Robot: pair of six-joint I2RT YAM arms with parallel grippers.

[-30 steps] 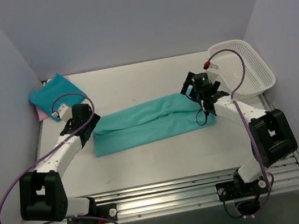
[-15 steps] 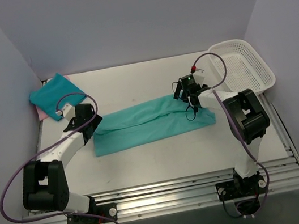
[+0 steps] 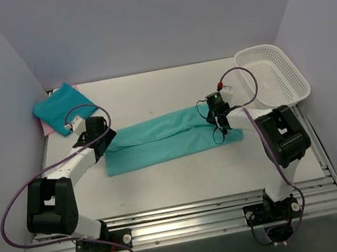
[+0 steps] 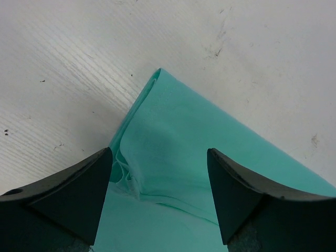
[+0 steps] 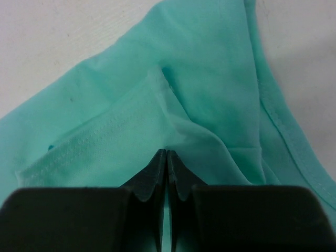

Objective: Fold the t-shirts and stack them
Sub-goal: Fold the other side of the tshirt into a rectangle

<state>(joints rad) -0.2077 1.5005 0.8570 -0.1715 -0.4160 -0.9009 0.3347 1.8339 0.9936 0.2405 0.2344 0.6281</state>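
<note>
Pink t-shirt (image 3: 43, 125) mostly buried under folded teal t-shirt (image 3: 62, 108), far left. Wrist views crop spread teal t-shirt (image 3: 164, 141); left gripper (image 4: 158, 153) finger bases cut off.

A white mesh basket (image 3: 291, 83) sits at the far right corner of the table (image 3: 183, 175).

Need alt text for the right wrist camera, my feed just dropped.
The right gripper is shut, its dark jaws pinching a raised fold of the teal t-shirt, which fills most of the view. A stitched hem runs down the right side, and bare white table shows in the upper corners.
</note>
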